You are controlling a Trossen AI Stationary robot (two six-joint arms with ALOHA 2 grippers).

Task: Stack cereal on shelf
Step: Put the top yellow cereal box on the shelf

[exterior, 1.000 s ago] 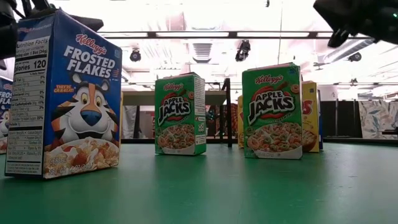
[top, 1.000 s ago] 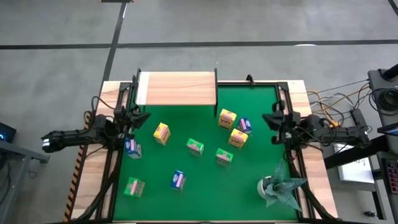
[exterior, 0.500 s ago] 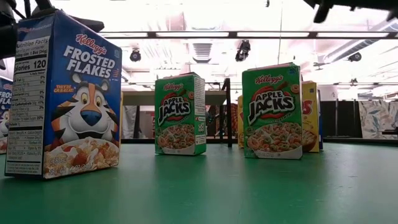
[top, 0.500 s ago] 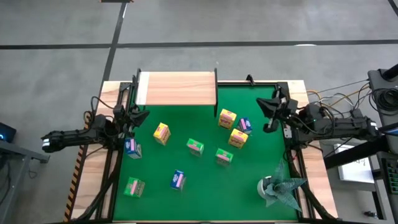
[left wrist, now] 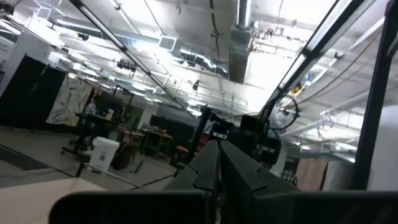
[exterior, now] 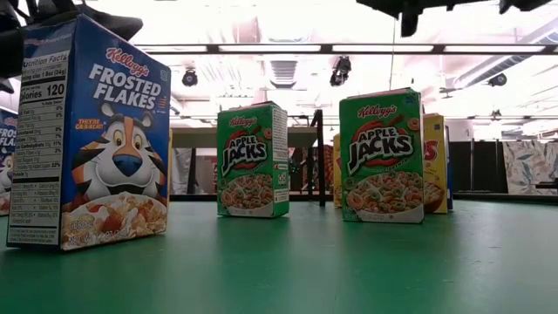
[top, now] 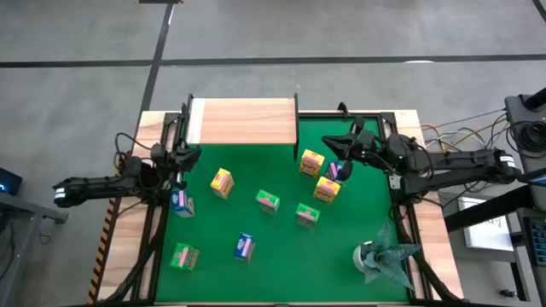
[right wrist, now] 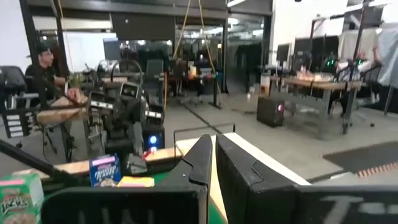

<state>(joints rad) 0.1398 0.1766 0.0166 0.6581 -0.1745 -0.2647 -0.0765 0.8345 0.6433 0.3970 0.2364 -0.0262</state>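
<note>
Several small cereal boxes stand upright on their bases on the green mat [top: 256, 281]: yellow ones [top: 222, 182] [top: 311, 162] [top: 327, 189], blue ones [top: 335, 170] [top: 181, 202] [top: 244, 246], green ones [top: 268, 201] [top: 308, 215] [top: 183, 256]. The wooden shelf [top: 243, 121] stands at the mat's far left. My right gripper [top: 330, 142] is shut with nothing in it, up in the air just beyond the far-right yellow and blue boxes. My left gripper [top: 189, 154] is shut at the mat's left edge, above the blue box there.
A grey-green leafy plant in a white pot [top: 382, 257] sits at the mat's near right corner. Black frame posts [top: 388, 136] line both sides of the table. Cables [top: 452, 136] trail off to the right. A person [right wrist: 46, 62] sits in the room behind.
My right gripper has risen and swung out from the table's right edge over the mat, toward the left, ending above the far-right yellow and blue boxes. It has stayed shut. No box has moved.
</note>
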